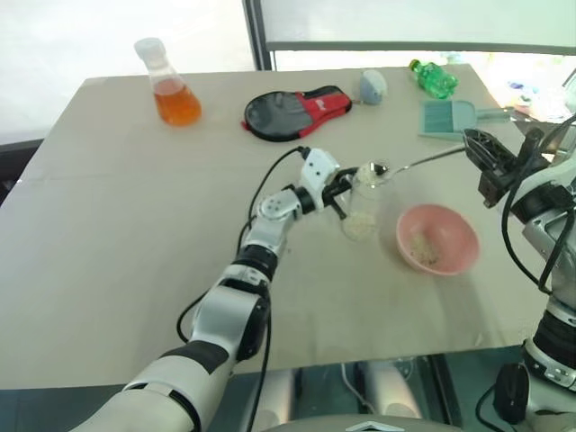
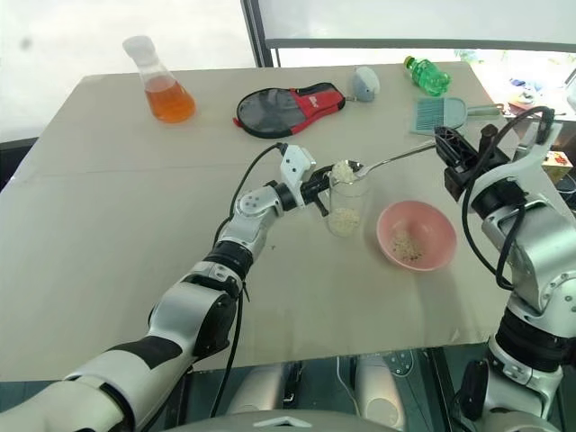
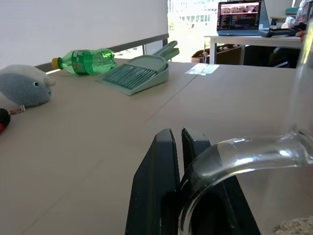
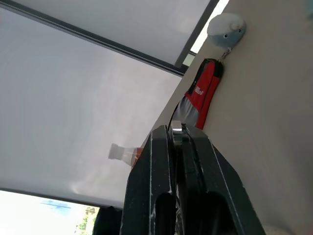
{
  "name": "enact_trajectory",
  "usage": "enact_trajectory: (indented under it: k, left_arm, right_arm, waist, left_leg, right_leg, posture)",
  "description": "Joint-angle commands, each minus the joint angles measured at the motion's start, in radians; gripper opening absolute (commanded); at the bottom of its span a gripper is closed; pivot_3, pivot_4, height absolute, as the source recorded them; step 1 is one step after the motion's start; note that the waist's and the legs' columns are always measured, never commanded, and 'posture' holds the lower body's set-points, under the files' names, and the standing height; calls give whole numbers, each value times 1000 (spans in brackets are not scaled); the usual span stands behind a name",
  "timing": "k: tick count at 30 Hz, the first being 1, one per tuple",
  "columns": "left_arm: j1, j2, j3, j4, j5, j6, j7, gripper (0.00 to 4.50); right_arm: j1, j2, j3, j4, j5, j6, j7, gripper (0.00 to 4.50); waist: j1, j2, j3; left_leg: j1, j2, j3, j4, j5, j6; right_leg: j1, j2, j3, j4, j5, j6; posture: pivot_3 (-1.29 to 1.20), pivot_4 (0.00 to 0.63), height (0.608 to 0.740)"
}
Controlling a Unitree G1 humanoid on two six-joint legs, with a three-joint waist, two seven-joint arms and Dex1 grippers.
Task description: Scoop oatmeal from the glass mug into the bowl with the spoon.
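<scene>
The left gripper (image 2: 317, 193), pinched on the handle of the glass mug (image 2: 346, 205), steadies it at mid-table so it cannot slide. The right gripper (image 2: 447, 150), pressed onto the handle end of the spoon (image 2: 385, 163), holds the loaded head level over the mug's mouth, apparently to keep the oatmeal (image 2: 343, 171) from spilling. The bowl (image 2: 416, 236) sits just right of the mug, well placed for a short transfer, with some flakes inside. Surface: a beige table (image 2: 135, 207). Far edge: orange flask (image 2: 158, 83), red-black pouch (image 2: 288, 106), teal dustpan (image 2: 441, 113), green bottle (image 2: 426, 76); windows behind.
</scene>
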Motion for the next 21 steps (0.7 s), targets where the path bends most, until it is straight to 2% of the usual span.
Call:
enact_trajectory:
  k: [1,7,13,21]
  left_arm:
    - [-31,-4,0,-12,0,-27,-7,15]
    - [-31,-5,-2,-7,4,-30,-11,15]
    - [-31,-5,-4,-6,5,-32,-14,15]
    - [-31,-5,-3,0,7,-32,-16,15]
  right_arm:
    - [19,20,-28,-65,21,-38,-2,0]
    - [48,116,-12,-108,21,-110,-32,0]
    - [80,149,15,-137,21,-131,-24,0]
    - [131,118,-7,-146,21,-137,3,0]
  waist:
    - [0,0,0]
    - [-1,0,0]
    - [-1,1,0]
    - [-1,1,0]
  left_leg:
    - [0,0,0,0,0,0]
    - [1,0,0,0,0,0]
    - [1,0,0,1,-1,1]
    - [2,0,0,1,-1,2]
  right_leg:
    - [0,0,0,0,0,0]
    - [0,0,0,1,0,0]
    - [0,0,0,3,0,0]
    - [0,1,1,4,0,0]
  posture:
    - [0,150,740]
    - [0,150,740]
    - [0,150,740]
    - [0,150,740]
